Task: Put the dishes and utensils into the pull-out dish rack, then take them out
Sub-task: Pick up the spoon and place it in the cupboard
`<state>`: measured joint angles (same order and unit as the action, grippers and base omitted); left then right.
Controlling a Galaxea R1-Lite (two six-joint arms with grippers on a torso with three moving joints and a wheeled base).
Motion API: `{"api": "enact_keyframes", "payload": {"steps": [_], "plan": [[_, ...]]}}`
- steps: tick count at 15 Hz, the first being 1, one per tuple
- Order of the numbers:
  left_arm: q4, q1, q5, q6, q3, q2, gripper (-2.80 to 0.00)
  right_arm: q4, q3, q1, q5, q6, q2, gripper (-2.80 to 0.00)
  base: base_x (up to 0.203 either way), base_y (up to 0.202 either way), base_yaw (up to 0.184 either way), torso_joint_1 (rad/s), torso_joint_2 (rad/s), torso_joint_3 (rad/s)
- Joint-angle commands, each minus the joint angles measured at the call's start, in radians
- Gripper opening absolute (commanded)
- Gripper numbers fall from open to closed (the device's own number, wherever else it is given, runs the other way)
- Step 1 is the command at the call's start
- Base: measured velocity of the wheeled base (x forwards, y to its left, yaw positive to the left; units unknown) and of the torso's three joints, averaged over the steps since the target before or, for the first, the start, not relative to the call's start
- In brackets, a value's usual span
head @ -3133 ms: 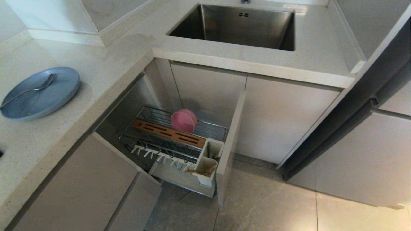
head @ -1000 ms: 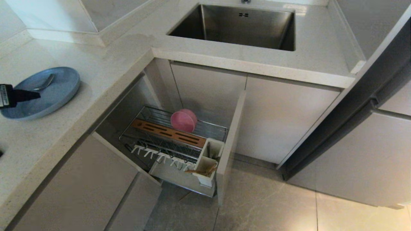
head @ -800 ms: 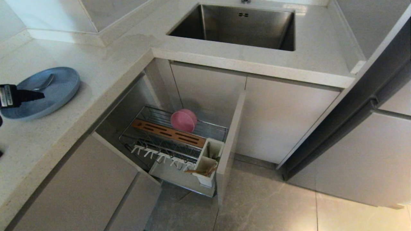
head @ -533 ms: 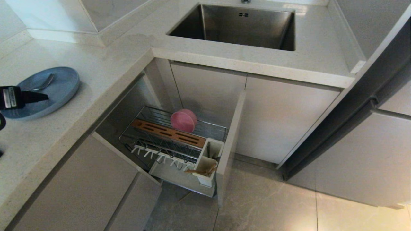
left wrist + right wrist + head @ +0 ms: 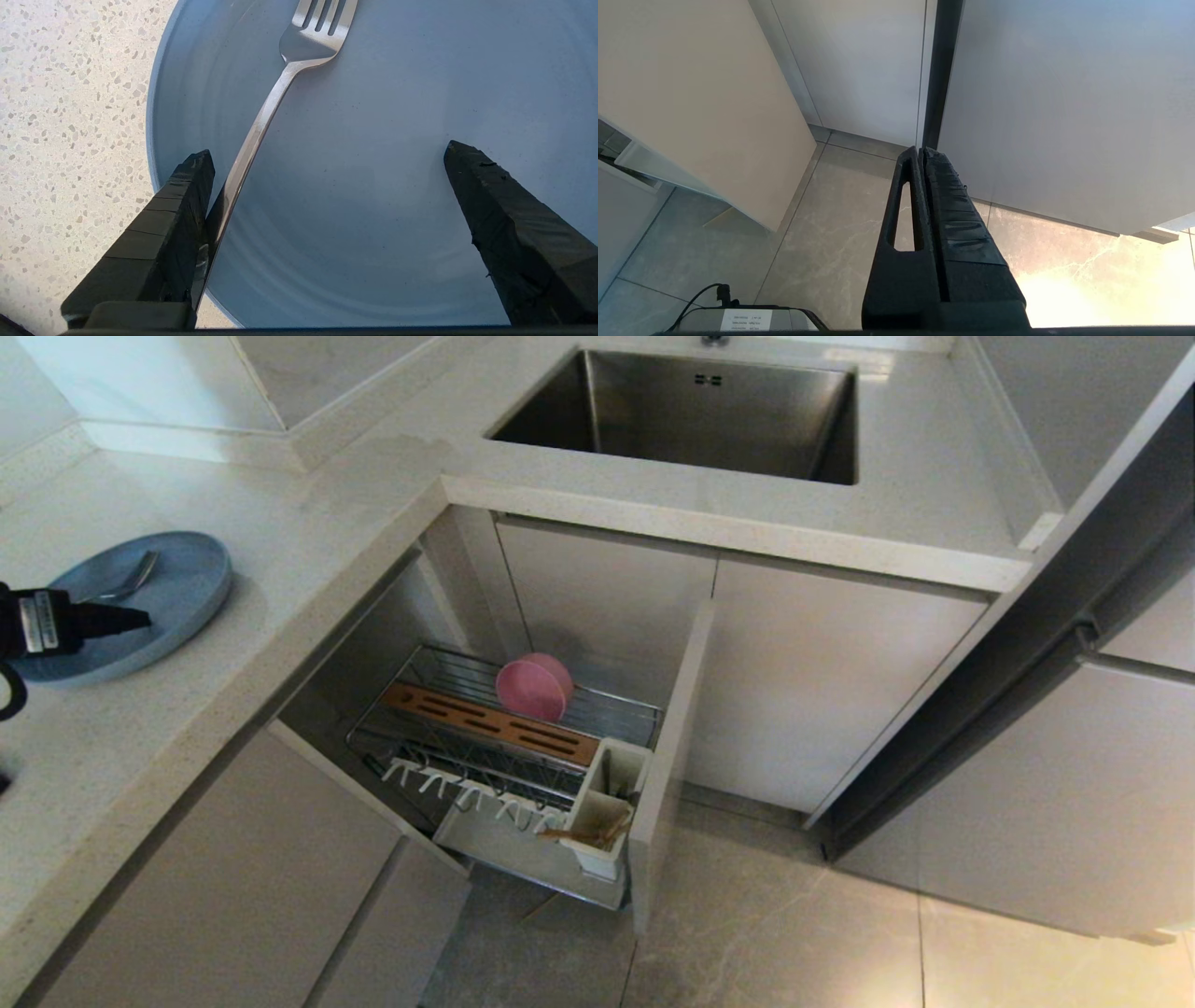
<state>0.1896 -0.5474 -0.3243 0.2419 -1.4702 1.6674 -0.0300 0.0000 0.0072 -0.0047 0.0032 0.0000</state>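
A home kitchen, seen at the sink corner

A speckled pale stone counter (image 5: pixel 308 532) turns a corner around a steel sink (image 5: pixel 691 415) set into it. Plain handleless beige cabinet doors (image 5: pixel 812 691) run beneath, down to a grey tiled floor (image 5: pixel 775 933). One cabinet stands open, with a wire dish rack (image 5: pixel 504 737) pulled out holding a pink bowl (image 5: pixel 534 687). Near the counter's left edge sits a blue plate (image 5: pixel 177 597) with a fork (image 5: pixel 280 88) lying on it.

The speckled countertop (image 5: pixel 308 551) bears a light-blue plate (image 5: pixel 182 602) with a silver fork (image 5: pixel 299 56) lying on it.
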Motion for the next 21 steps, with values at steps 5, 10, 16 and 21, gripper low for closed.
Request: {"api": "enact_keyframes", "payload": {"steps": [5,10,16,21], "plan": [[0.001,0.006,0.001,0.004,0.004,-0.003,-2.80,-0.001,0.008,0.000,0.000,0.000,0.000,-2.80,0.000,0.000,0.000,0.000,0.00,0.000],[-0.007,0.015,0.002,0.004,0.011,-0.011,-2.80,-0.001,0.009,0.000,0.000,0.000,0.000,-2.80,0.000,0.000,0.000,0.000,0.00,0.000],[-0.007,0.015,0.004,0.003,0.008,-0.020,-2.80,-0.001,0.008,0.000,0.000,0.000,0.000,-2.80,0.000,0.000,0.000,0.000,0.00,0.000],[-0.007,0.024,0.003,-0.012,0.002,-0.100,-2.80,-0.001,0.008,0.000,0.000,0.000,0.000,-2.80,0.000,0.000,0.000,0.000,0.00,0.000]]}}
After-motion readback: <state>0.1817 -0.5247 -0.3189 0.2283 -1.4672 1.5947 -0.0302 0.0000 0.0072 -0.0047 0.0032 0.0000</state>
